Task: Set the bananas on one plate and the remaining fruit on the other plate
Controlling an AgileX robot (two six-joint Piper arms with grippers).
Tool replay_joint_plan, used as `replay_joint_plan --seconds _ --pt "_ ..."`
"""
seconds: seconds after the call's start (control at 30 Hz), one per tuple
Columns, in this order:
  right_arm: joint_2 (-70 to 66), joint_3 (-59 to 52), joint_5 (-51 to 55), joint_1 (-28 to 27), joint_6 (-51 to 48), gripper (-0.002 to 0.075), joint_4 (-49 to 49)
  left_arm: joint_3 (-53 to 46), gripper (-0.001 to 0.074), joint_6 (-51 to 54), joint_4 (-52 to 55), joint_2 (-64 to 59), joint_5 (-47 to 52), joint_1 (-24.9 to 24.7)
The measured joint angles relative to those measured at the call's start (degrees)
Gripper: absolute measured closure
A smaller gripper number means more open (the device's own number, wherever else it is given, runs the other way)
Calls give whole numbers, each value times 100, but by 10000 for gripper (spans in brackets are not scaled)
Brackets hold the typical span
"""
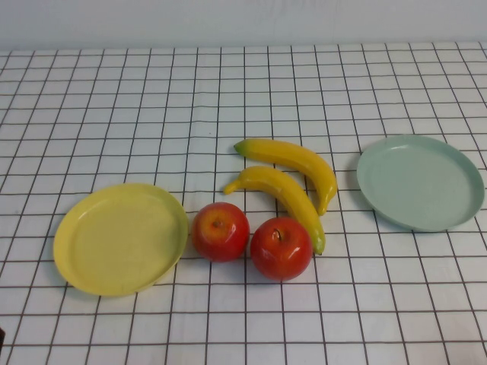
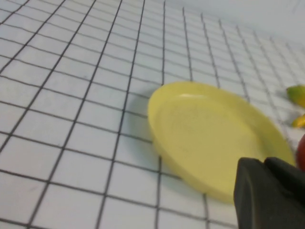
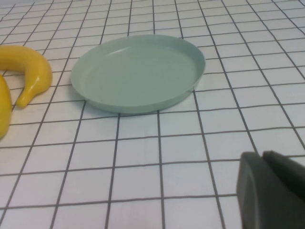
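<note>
Two yellow bananas [image 1: 293,163] [image 1: 283,198] lie side by side on the table's middle. Two red apples [image 1: 220,231] [image 1: 281,248] sit just in front of them, the left one close to the yellow plate [image 1: 120,237]. The pale green plate [image 1: 420,182] lies at the right and holds nothing; the yellow plate holds nothing either. My left gripper [image 2: 264,162] is shut and empty, hovering near the yellow plate's [image 2: 209,129] rim. My right gripper [image 3: 262,155] is shut and empty, in front of the green plate [image 3: 138,71], with two bananas [image 3: 28,71] to its side. A sliver of my left arm shows in the high view.
The table is covered by a white cloth with a black grid [image 1: 152,99]. A pale wall runs along the far edge [image 1: 243,23]. Open cloth lies behind the fruit and along the front.
</note>
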State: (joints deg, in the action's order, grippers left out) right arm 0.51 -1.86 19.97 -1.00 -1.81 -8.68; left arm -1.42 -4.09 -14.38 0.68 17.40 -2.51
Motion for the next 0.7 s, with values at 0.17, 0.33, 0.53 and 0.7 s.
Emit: replay_joint_plan --seconds 0.17,0.33,0.53,0.7 --pt "0 0 0 0 0 741 0 0 738 0 -1987 0 -657 0" --pt "0 0 0 0 0 741 0 0 738 93 -3377 0 -1163 0" --pt "0 0 0 0 0 741 0 0 738 214 -3545 0 -1675 0" --pt "0 0 0 0 0 741 0 18 738 505 -3545 0 -901 0"
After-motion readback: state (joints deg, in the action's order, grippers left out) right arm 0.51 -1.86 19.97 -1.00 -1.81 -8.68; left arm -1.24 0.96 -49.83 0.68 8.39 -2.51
